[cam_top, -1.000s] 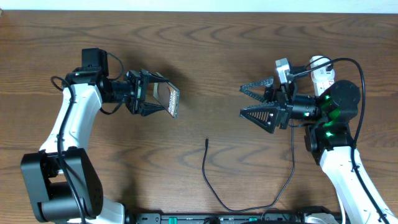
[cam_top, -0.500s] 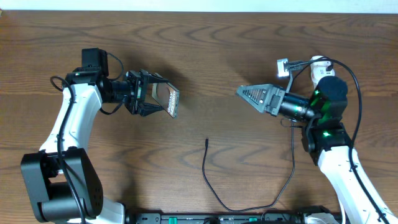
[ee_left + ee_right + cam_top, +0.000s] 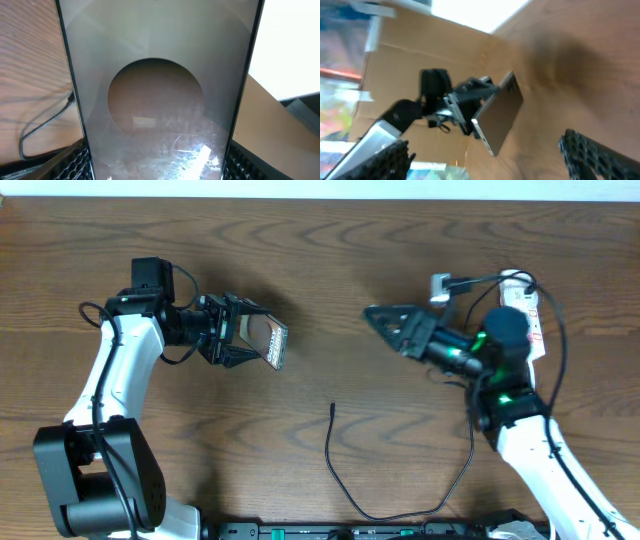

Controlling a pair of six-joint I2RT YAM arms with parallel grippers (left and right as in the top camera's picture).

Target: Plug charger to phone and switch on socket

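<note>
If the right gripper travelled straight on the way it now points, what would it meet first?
Probably the phone, held in the left gripper: the right wrist view shows it ahead between the right gripper's fingers. Overhead, the line may pass just beyond it, so depth is unclear.

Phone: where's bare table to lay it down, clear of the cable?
Widest bare tabletop lies between the phone in the left hand and the right hand, above the charger's tip. Crowded: around the power strip and the charger's loop at the front edge.
</note>
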